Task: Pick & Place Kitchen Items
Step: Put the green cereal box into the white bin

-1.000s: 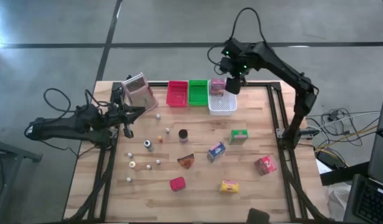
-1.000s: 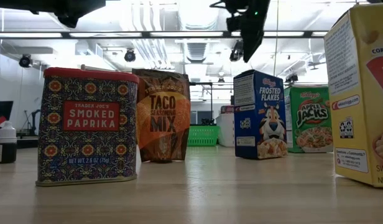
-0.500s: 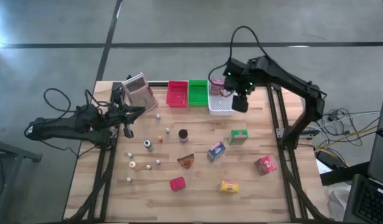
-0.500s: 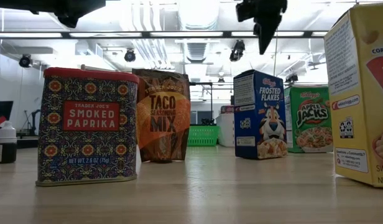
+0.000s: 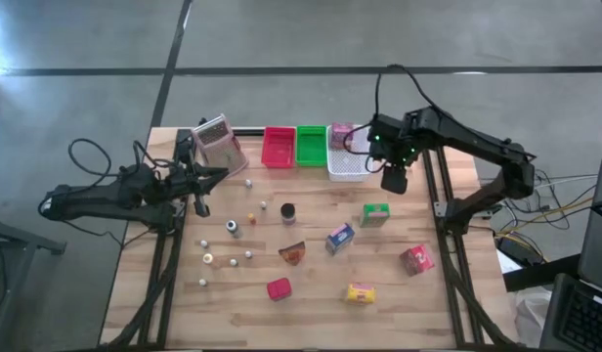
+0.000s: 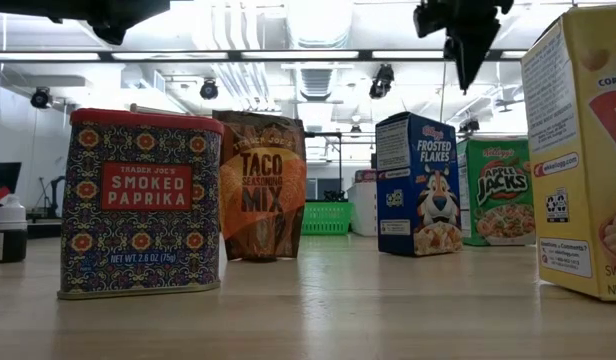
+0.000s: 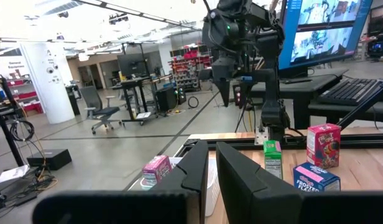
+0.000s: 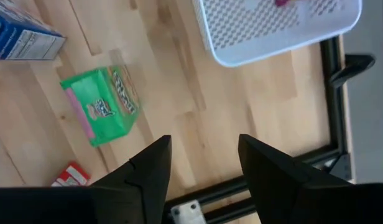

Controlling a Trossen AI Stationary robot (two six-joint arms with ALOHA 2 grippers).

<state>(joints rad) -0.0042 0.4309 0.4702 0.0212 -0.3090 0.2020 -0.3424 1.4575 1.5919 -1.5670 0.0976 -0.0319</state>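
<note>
Right now the R gripper (image 5: 394, 181) hangs above the bare wood just off the white tray's (image 5: 348, 174) near-right corner, fingers spread w/ nothing between them; the R wrist view shows both tips apart over plain tabletop. The pink box (image 5: 341, 134) already sits in that tray, at its far end. Closest loose item is the green box (image 5: 375, 214), a short way toward the front of the table & slightly left of the gripper in the high view, so the coming reach prob. runs forward & down. In the R wrist view the green box (image 8: 102, 106) stands upright, its top skewed vs. the finger line, so I'd expect some wrist roll before closing across its narrow side. Blue box (image 5: 340, 238) is next, beside the green 1 & farther left/front; red-pink box (image 5: 416, 258) & yellow box (image 5: 360, 292) are farther front still. All 4 are on the R half, so R arm is plainly nearer. L gripper (image 5: 198, 196) waits at the L edge, beside the grater (image 5: 219, 144); its fingers in the L wrist view show only a narrow gap, holding nothing, looks near-closed. The small bottles (image 5: 210, 258), dark jar (image 5: 288, 211), wedge (image 5: 292, 253) & red tin (image 5: 279, 288) lie mid-table, nearer L's side.
</note>
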